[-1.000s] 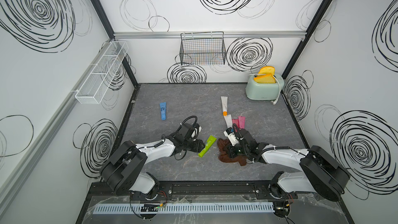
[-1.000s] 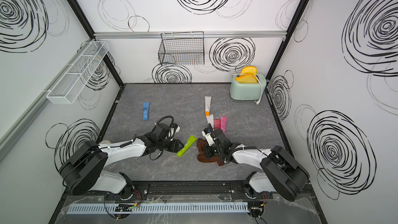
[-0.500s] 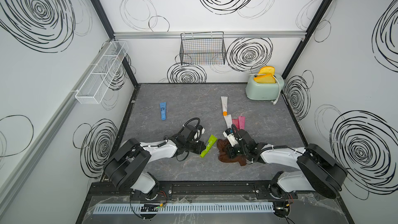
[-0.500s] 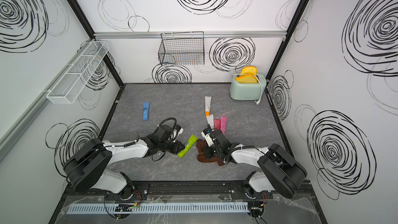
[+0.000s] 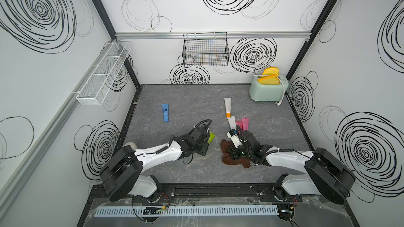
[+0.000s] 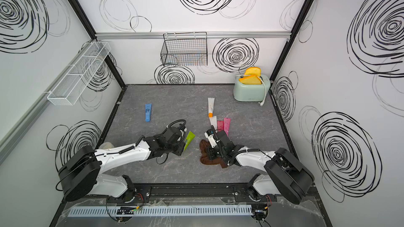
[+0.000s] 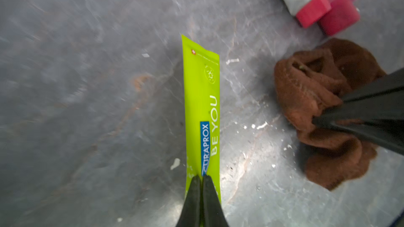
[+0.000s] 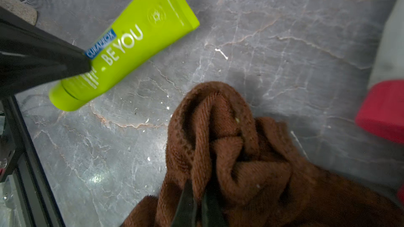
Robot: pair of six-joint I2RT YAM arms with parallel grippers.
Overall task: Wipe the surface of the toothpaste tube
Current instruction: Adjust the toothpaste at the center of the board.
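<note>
The lime-green toothpaste tube (image 7: 202, 105) lies near the middle of the grey table (image 5: 175, 105), seen in both top views (image 5: 211, 137) (image 6: 189, 140). My left gripper (image 7: 201, 176) is shut on it near the cap end; the right wrist view shows the grip from the side (image 8: 88, 62). Whether the tube (image 8: 135, 38) is off the table I cannot tell. To its right, a crumpled brown cloth (image 8: 229, 140) (image 5: 227, 160) rests on the table. My right gripper (image 8: 197, 184) is shut on a fold of the cloth (image 7: 310, 88).
Behind the cloth lie a white tube with a red cap (image 5: 231, 122) and pink tubes (image 5: 244, 123). Farther back are a white tube with an orange cap (image 5: 227, 105) and a blue tube (image 5: 165, 112). A mint toaster (image 5: 266, 90) stands at the back right. A wire basket (image 5: 205, 50) hangs on the back wall.
My left gripper has stayed over the green tube's cap end and closed on it. The right gripper has stayed shut on the cloth.
</note>
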